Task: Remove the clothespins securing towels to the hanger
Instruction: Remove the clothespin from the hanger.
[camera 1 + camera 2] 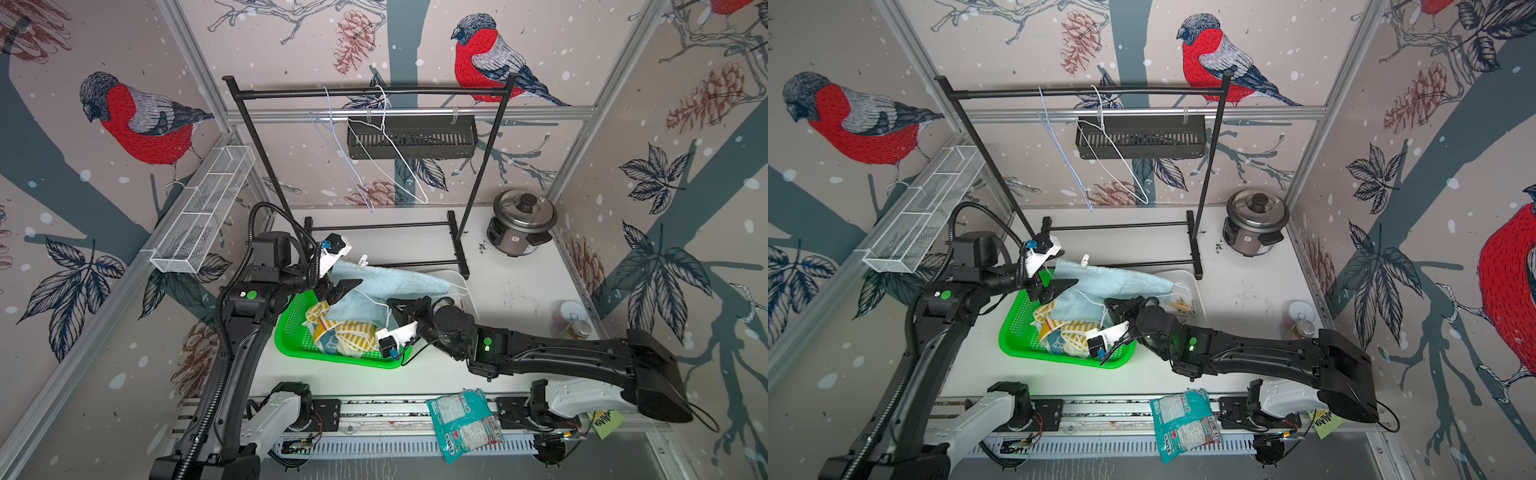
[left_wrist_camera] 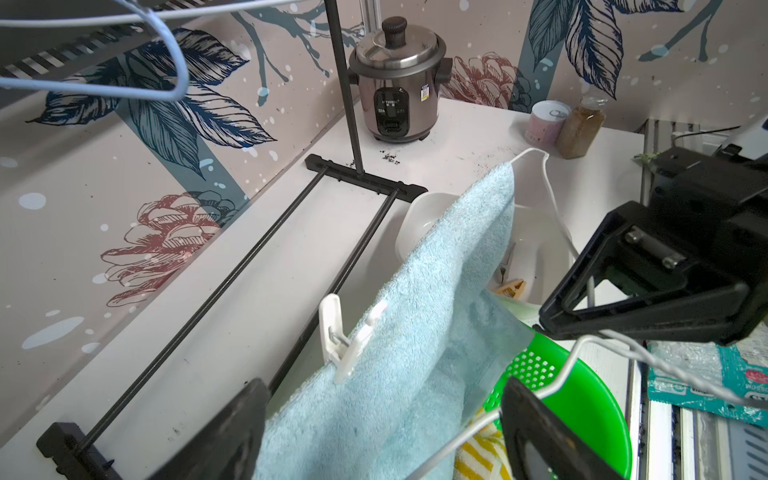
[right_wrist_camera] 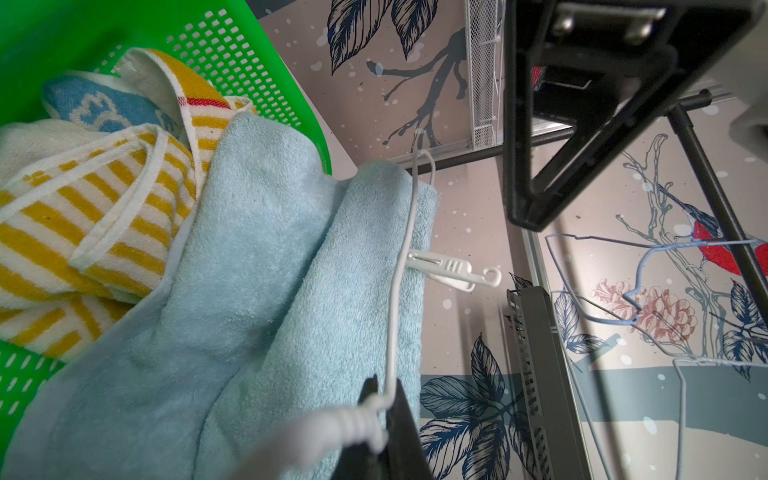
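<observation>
green basket (image 1: 291, 332) near the counter's front edge holds the striped towel (image 3: 83, 208) and teal towel (image 3: 95, 106). my right claw (image 3: 384, 399) pinches the white hanger (image 3: 353, 422). my left claw (image 2: 382, 386) is spread astride the light-blue towel (image 2: 415, 332). a white clothespin (image 2: 349, 345) grips its far edge. beyond, wooden clothespins (image 1: 1181, 306) lie in a white tray (image 2: 417, 210).

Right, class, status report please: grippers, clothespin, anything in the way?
Left gripper open at light-blue towel. Right gripper shut on white hanger. White clothespin clipped on. Nothing visibly blocking.
</observation>
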Motion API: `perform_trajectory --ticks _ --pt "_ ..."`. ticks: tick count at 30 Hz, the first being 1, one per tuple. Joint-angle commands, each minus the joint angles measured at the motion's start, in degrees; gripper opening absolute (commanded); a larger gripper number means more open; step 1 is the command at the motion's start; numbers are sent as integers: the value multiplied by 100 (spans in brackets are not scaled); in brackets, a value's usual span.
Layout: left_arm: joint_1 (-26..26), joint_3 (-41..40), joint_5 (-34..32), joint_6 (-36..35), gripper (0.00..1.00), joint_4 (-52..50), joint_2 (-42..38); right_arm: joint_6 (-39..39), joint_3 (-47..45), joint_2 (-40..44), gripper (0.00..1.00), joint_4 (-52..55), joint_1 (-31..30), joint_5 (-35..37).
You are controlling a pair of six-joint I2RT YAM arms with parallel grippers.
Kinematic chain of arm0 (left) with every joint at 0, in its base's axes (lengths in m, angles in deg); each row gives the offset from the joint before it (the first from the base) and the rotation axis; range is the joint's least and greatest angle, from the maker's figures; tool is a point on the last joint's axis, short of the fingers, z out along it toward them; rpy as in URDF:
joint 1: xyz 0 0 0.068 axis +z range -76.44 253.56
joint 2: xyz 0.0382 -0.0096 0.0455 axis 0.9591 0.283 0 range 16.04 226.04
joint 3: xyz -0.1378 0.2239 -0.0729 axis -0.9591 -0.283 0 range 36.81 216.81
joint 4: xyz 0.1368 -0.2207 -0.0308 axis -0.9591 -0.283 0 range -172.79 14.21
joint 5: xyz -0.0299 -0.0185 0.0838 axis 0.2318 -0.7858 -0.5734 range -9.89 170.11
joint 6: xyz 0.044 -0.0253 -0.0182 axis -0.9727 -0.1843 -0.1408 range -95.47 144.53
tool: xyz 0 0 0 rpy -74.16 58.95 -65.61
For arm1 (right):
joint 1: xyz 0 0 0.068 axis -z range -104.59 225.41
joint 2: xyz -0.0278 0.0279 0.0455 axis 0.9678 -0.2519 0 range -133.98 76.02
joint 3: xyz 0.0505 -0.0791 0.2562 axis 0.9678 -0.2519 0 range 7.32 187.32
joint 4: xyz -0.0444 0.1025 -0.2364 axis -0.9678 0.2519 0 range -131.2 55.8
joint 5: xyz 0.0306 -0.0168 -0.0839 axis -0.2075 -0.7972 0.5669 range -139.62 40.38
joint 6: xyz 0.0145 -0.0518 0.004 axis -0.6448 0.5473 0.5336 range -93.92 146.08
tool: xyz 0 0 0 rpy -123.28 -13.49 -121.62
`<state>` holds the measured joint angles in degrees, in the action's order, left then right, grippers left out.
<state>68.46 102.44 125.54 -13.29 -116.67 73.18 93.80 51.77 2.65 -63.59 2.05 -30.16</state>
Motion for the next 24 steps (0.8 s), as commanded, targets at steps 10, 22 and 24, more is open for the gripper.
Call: perform_trajectory --ticks 10,22,24 --pt "201 89 947 -1250 87 235 959 241 46 50 0 -223 -107 -50" --pt "227 110 1567 -1604 79 25 1448 225 145 -47 0 -283 -143 7" --pt "229 113 1615 -1622 75 6 1489 197 157 -46 0 -283 -141 -4"
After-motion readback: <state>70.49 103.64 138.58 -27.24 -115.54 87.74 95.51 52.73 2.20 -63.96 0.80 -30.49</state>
